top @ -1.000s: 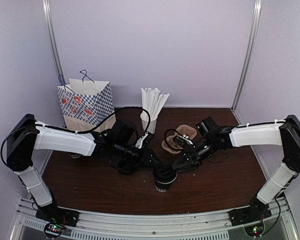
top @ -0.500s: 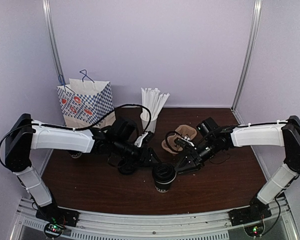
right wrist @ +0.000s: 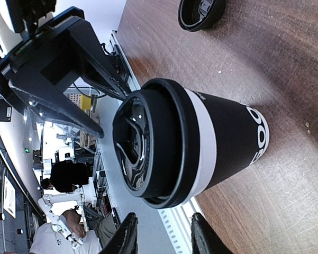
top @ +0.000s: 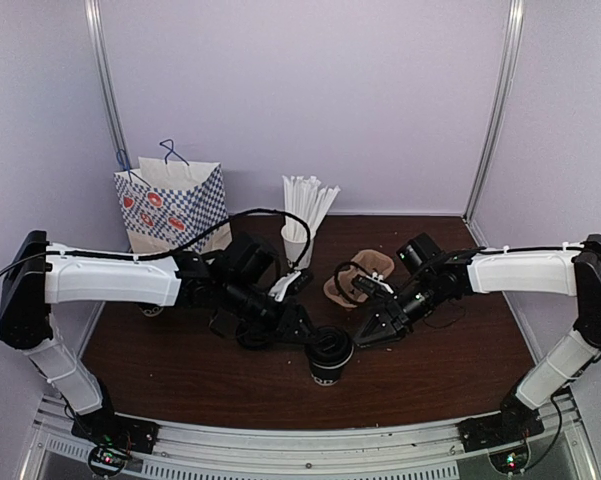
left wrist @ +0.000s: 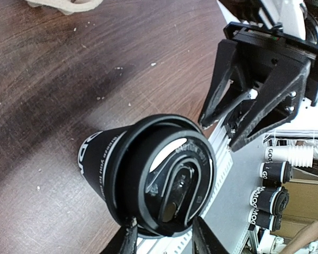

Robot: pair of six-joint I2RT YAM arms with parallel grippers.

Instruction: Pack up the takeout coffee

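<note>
While both arms reach in toward the middle of the table [top: 450, 370], the takeout coffee [top: 330, 358] stands upright on the near-centre of the wood, between the two pincers. Its black lid is on, so the contents can't be seen, and white block lettering runs down the side. The left pincer [top: 306, 326] sits just left and slightly far of the cup. In the left wrist view its tips are spread, one each side of the lid's edge. Whether they touch the rim can't be told, and nothing is pinched. The right pincer [top: 368, 334] is just right of the cup, fingers also spread w/ an empty gap. It is close to the lid but apart from it in the left wrist view. A 2nd black lid [right wrist: 201, 11] lies loose on the table on the far-left side of the cup. At far left stands a paper bag [top: 175, 210], blue-check w/ red spots and cord handles, upright w/ its mouth up; the inside isn't visible. At far centre a white cup [top: 297, 245] holds a fanned bunch of white straws [top: 310, 198]. Right of it, near the right arm's wrist, sits a brown pulp cup carrier [top: 372, 264], partly covered by cable.
</note>
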